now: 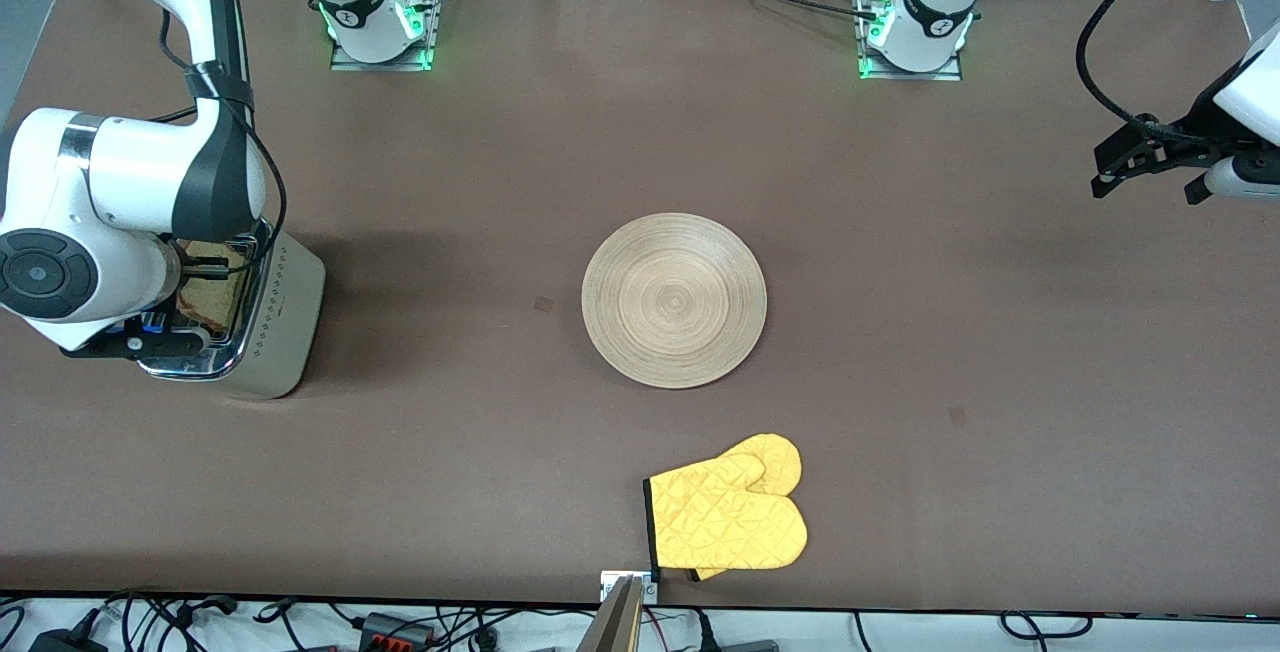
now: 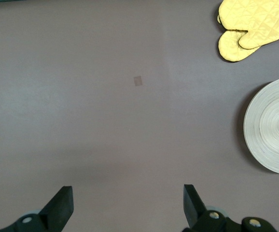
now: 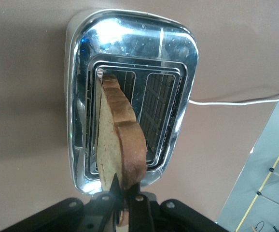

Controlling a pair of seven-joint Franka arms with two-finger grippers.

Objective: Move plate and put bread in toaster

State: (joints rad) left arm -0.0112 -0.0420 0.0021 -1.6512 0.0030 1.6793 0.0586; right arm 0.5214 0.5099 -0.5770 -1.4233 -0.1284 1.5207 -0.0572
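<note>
The pale wooden plate lies bare in the middle of the table; its edge shows in the left wrist view. The toaster stands at the right arm's end of the table. My right gripper is shut on the brown bread slice, held on edge over one slot of the toaster's chrome top. In the front view the bread shows partly under the right arm. My left gripper is open and empty, up over bare table at the left arm's end, where the arm waits.
A yellow oven mitt lies nearer the front camera than the plate, by the table's front edge; it also shows in the left wrist view. The toaster's white cord runs off toward the table edge.
</note>
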